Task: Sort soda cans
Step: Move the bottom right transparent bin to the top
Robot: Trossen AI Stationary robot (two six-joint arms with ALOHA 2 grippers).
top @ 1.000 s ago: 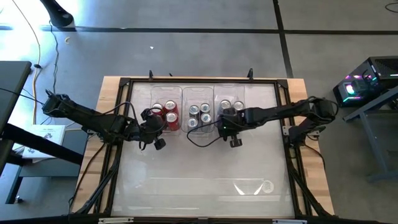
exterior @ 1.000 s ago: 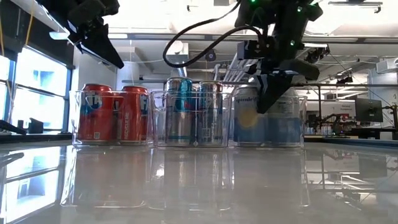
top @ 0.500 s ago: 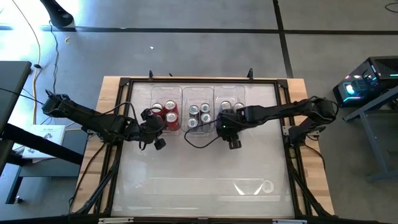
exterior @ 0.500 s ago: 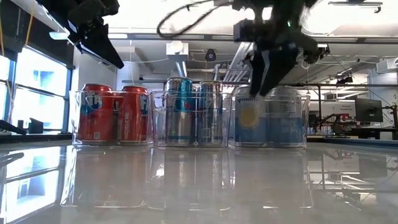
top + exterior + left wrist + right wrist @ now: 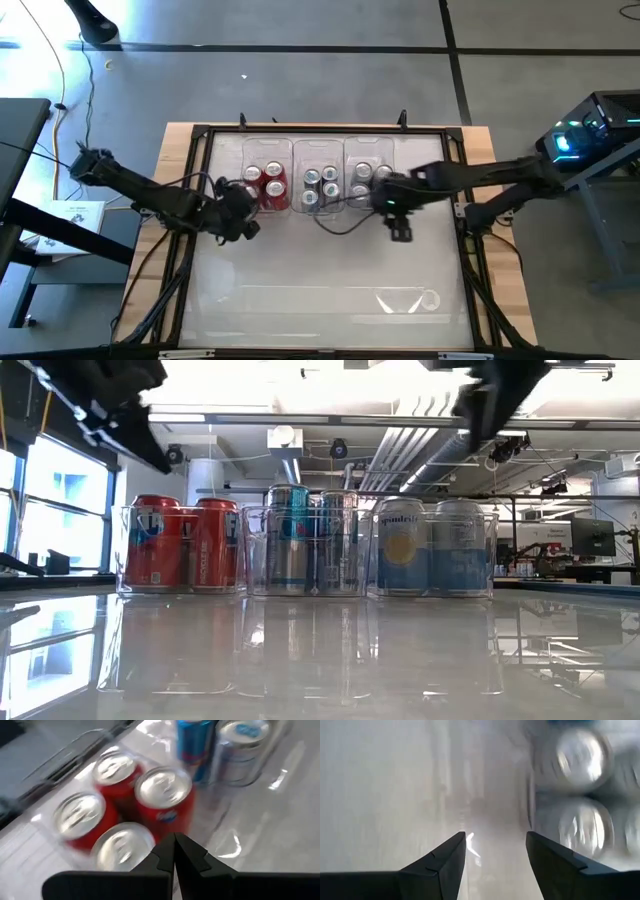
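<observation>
Three clear bins stand side by side at the table's far middle. Red soda cans (image 5: 268, 185) stand upright in the left bin (image 5: 120, 550), silver-and-blue cans (image 5: 320, 185) in the middle one, and pale cans (image 5: 368, 178) in the right one (image 5: 488, 550). My left gripper (image 5: 174, 851) hovers shut above the near side of the red cans (image 5: 162, 790), touching nothing. My right gripper (image 5: 495, 851) hangs open and empty high over the table (image 5: 398, 222), beside the pale cans (image 5: 582, 827).
The bare glossy table top (image 5: 320, 280) stretches from the bins to the near edge. A black frame (image 5: 470, 250) runs around the table. Cables hang from both arms above the bins.
My right gripper has opened, risen from the near side of the right bin, and swung toward the table's right edge and a little toward its near edge. The pale cans stay standing in their bin. My left gripper has turned a little in place, still shut.
</observation>
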